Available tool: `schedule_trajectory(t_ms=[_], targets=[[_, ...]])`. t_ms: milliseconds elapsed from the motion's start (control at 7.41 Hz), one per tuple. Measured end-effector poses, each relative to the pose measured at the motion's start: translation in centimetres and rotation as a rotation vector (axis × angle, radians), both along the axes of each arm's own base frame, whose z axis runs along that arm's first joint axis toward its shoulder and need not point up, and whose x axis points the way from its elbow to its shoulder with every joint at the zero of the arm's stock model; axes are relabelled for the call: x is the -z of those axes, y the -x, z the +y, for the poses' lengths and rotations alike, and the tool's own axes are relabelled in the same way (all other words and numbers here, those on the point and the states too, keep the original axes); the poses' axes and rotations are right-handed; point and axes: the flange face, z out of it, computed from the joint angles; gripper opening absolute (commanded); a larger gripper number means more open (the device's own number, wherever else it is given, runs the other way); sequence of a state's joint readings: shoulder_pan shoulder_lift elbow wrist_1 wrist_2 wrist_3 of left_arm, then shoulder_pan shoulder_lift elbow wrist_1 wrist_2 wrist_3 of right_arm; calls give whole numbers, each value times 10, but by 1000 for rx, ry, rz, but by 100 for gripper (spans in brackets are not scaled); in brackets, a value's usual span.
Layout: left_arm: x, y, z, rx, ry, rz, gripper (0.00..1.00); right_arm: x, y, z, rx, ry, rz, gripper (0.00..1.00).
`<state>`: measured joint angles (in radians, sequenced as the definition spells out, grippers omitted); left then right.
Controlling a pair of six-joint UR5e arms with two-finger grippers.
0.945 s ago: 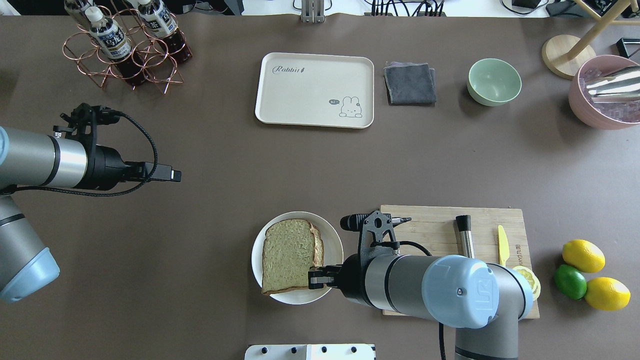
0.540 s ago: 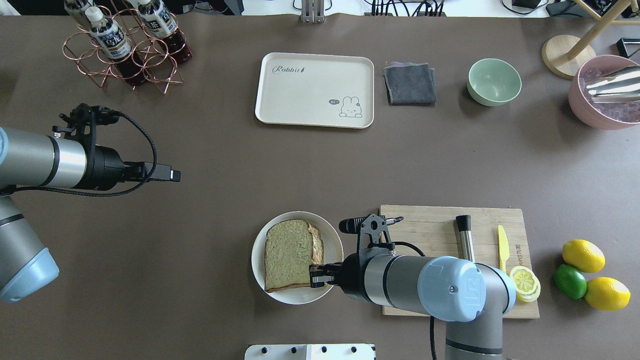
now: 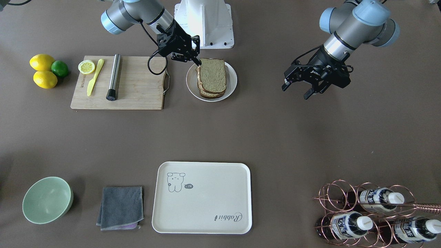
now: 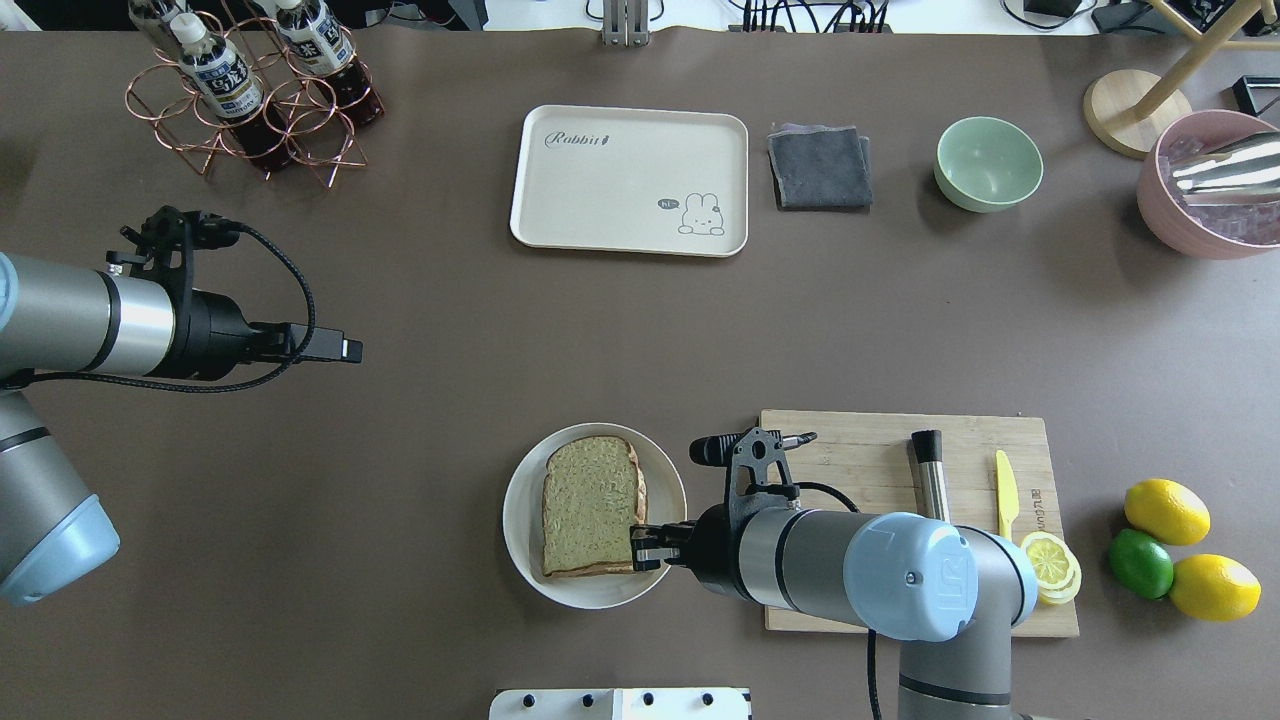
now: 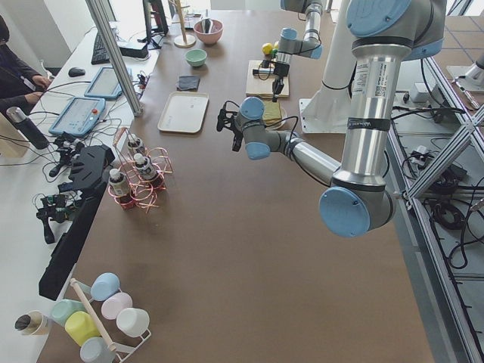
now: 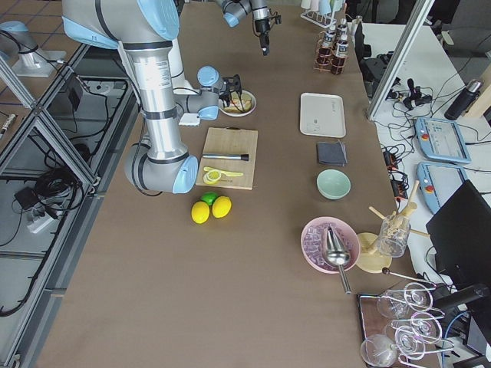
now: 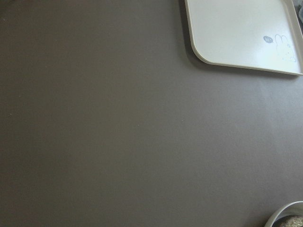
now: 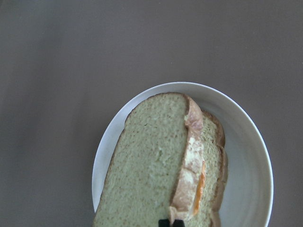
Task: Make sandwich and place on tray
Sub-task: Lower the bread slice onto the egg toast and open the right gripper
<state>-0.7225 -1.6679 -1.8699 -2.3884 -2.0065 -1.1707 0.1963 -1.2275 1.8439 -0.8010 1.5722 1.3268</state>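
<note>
The sandwich point(image 4: 590, 505) lies on a round white plate point(image 4: 518, 520) near the front edge; white and orange egg point(image 8: 196, 187) shows between the two slices. My right gripper point(image 4: 640, 548) is shut on the near right corner of the top bread slice point(image 8: 151, 175), which sits slightly tilted over the lower one. It shows in the front-facing view point(image 3: 198, 63) too. My left gripper point(image 3: 296, 92) hovers open and empty over bare table far to the left point(image 4: 345, 350). The cream tray point(image 4: 630, 180) lies empty at the far middle of the table.
A wooden cutting board point(image 4: 860, 460) with a steel rod point(image 4: 932, 475), yellow knife point(image 4: 1005, 490) and lemon slices point(image 4: 1050, 565) lies under my right arm. Lemons and a lime point(image 4: 1165, 540) lie beyond it. A grey cloth point(image 4: 820, 165), green bowl point(image 4: 988, 163) and bottle rack point(image 4: 250, 90) stand at the back.
The top slice, held raised before, has moved down onto the stack with my right gripper. The left arm has not moved.
</note>
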Motion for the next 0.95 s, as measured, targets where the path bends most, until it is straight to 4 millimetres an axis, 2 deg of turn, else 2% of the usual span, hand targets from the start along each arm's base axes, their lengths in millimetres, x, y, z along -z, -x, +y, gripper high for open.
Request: schedule_trajectory(t_ms=[675, 810, 945], targets=[[0, -1, 0, -5, 1, 0, 98, -10, 6, 11, -11, -4, 19, 0], [0, -1, -1, -6, 1, 0, 98, -12, 9, 13, -14, -5, 24, 9], [0, -2, -1, -6, 1, 0, 98, -12, 10, 14, -15, -6, 25, 76]])
